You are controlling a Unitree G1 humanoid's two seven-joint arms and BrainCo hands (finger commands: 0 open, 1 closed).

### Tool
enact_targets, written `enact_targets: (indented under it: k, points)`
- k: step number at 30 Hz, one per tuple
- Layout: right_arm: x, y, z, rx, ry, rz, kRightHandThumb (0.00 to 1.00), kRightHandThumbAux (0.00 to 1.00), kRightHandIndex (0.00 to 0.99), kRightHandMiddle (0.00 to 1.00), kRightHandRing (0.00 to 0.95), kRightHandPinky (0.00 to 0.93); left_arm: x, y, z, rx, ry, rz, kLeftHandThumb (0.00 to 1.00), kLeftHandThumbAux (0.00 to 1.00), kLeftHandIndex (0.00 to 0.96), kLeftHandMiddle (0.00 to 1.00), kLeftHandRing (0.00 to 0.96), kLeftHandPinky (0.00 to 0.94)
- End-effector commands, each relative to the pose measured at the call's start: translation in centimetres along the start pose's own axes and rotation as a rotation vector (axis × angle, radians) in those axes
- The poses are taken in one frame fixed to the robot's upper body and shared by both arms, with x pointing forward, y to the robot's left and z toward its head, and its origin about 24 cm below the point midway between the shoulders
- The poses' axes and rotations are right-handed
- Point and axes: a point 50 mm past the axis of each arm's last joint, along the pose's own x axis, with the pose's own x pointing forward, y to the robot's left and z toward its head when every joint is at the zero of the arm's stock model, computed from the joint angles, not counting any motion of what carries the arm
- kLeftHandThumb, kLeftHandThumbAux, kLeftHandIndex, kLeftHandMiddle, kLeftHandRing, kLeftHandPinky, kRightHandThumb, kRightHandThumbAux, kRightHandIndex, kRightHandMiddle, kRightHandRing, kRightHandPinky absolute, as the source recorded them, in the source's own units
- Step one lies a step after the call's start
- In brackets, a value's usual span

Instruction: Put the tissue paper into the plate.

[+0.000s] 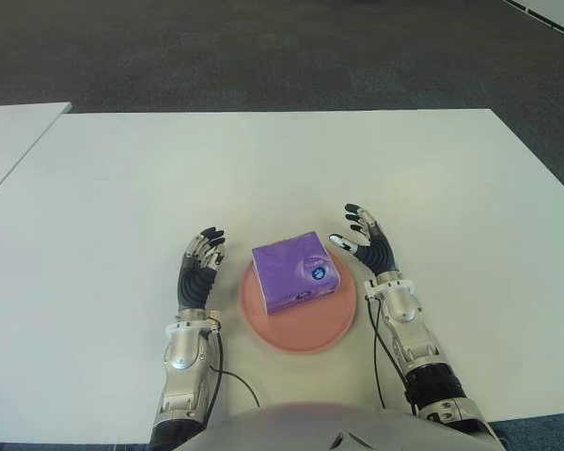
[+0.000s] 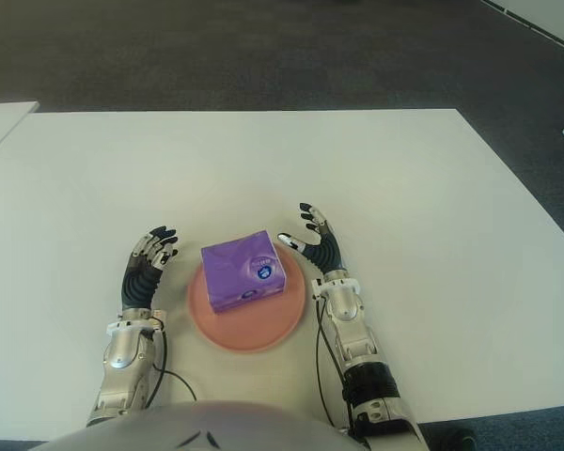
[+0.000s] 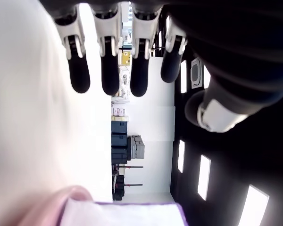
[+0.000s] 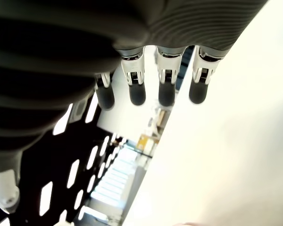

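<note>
A purple tissue pack (image 1: 294,270) lies on the pink plate (image 1: 301,331), near the plate's far side, on the white table (image 1: 282,178). My left hand (image 1: 200,258) is just left of the plate, its fingers (image 3: 110,70) extended and holding nothing. My right hand (image 1: 365,238) is just right of the plate, close to the pack's far right corner, fingers (image 4: 166,87) spread and empty. The pack (image 3: 125,214) and plate rim (image 3: 52,207) show in the left wrist view. Neither hand touches the pack.
A second white table (image 1: 9,141) adjoins at the far left. Dark carpet (image 1: 282,56) lies beyond the table's far edge and to the right. A black cable (image 1: 230,376) runs by my left forearm.
</note>
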Motion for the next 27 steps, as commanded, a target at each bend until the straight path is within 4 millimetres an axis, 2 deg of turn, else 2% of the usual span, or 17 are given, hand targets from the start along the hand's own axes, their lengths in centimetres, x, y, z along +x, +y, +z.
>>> enact_targets:
  k: [1,10,15,27]
  points:
    - [-0.6,0.0,-0.6,0.043,0.006,-0.015,0.32,0.547,0.165,0.211,0.206,0.227,-0.3,0.2,-0.5,-0.019,0.041,0.013,0.247,0.588,0.232,0.274,0.28,0.31]
    - [-2.2,0.5,-1.2,0.118,0.021,-0.036,0.35,0.556,0.184,0.245,0.233,0.232,-0.4,0.6,-0.7,-0.001,0.063,0.024,0.259,0.605,0.229,0.281,0.29,0.324]
    - [-2.7,0.5,-1.5,0.143,0.03,-0.06,0.369,0.574,0.192,0.259,0.245,0.247,-0.4,0.8,-0.8,0.009,0.071,0.034,0.27,0.613,0.221,0.278,0.292,0.327]
    - [-3.4,0.2,-2.6,0.191,0.073,-0.112,0.392,0.623,0.191,0.276,0.247,0.207,-0.5,1.3,-0.7,0.004,0.068,0.028,0.27,0.61,0.23,0.276,0.3,0.341]
